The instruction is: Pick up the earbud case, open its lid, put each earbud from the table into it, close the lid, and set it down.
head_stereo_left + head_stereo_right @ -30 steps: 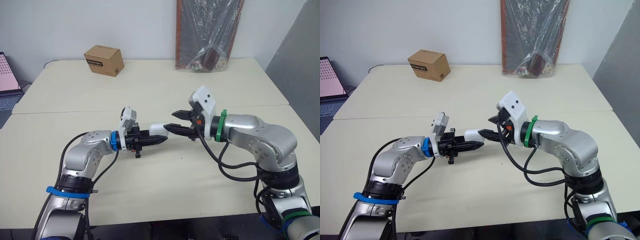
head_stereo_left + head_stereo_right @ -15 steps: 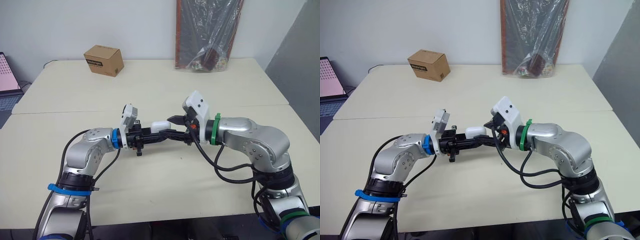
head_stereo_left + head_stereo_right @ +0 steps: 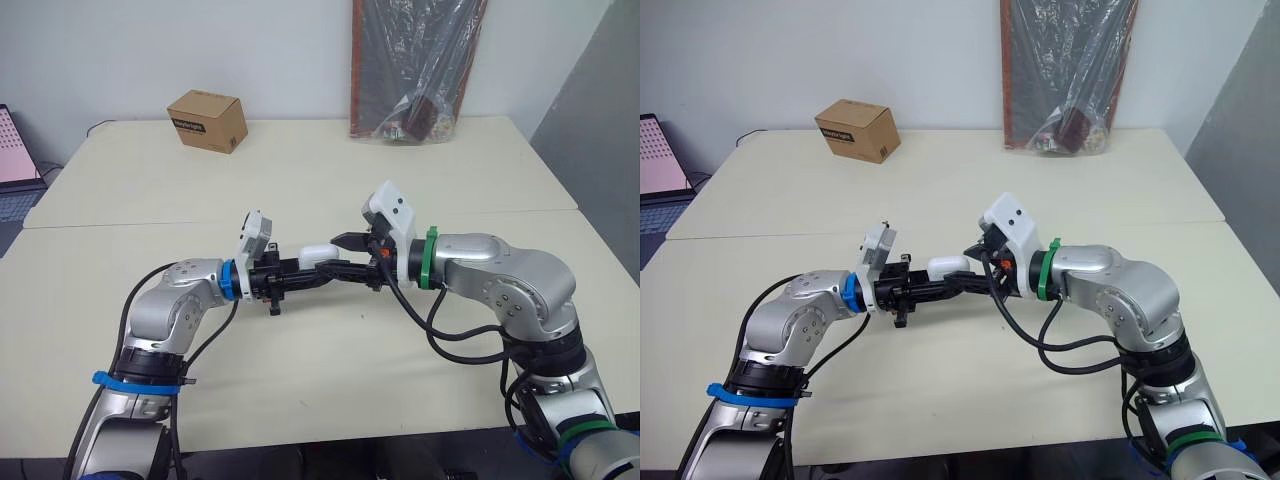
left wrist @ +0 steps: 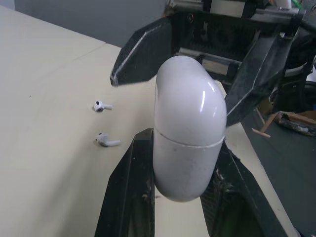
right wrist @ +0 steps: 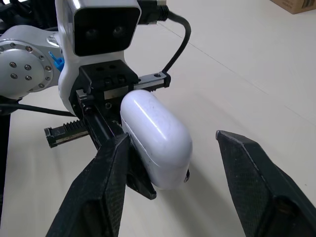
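Currently the left gripper (image 3: 312,275) clamps the closed earbud case (image 4: 190,129) above the table (image 3: 300,365) while the right gripper (image 5: 173,137), spread wide, straddles its lid (image 4: 191,94); a skewed pinch could pry it loose

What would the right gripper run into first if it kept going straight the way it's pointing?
Most likely the white earbud case. It sits just ahead, between the open fingers of the right gripper, and is held by the left gripper. The exact gap is hard to judge.
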Controlling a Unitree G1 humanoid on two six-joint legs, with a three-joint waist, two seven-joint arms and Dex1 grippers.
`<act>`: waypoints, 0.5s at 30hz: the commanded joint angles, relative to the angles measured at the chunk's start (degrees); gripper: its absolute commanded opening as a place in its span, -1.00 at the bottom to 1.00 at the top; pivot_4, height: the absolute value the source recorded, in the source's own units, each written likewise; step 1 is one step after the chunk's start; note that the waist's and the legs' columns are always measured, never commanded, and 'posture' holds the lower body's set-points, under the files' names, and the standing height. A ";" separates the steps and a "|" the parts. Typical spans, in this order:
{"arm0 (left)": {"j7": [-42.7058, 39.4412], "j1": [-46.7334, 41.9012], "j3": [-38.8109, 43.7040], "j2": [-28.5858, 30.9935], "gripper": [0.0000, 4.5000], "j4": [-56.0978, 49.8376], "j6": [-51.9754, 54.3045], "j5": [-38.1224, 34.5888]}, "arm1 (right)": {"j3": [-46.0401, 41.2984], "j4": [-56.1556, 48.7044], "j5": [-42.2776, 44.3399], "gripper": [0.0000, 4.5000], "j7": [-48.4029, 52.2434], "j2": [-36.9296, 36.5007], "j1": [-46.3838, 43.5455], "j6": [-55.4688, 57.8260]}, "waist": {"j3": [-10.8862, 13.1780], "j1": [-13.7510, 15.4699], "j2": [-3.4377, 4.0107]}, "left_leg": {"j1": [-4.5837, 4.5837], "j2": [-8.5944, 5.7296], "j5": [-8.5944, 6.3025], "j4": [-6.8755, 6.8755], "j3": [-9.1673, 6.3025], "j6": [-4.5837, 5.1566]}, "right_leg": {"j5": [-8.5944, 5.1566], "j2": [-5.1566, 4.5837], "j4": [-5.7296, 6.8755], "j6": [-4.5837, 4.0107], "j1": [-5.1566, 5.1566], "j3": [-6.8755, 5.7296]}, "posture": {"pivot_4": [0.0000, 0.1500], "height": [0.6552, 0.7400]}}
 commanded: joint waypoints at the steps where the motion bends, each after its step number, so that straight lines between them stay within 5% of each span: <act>1: -2.94 0.43 -0.13 0.27 -0.66 -3.95 -1.32 -1.60 | -1.22 0.18 -0.70 0.27 -0.35 -0.25 -1.73 -1.06 | 0.00 -0.02 0.00 | 0.00 0.00 0.00 0.00 0.00 0.00 | 0.00 0.00 0.00 0.00 0.00 0.00 | 1.00 1.00; 15: -3.00 1.16 1.00 -0.46 -0.66 -3.37 -3.77 -0.86 | -2.25 -3.26 3.45 0.27 5.72 -3.67 -1.51 -0.35 | 0.00 0.01 0.01 | -0.01 -0.01 0.00 0.00 0.00 0.00 | 0.00 0.00 -0.03 0.00 0.00 0.00 | 1.00 1.00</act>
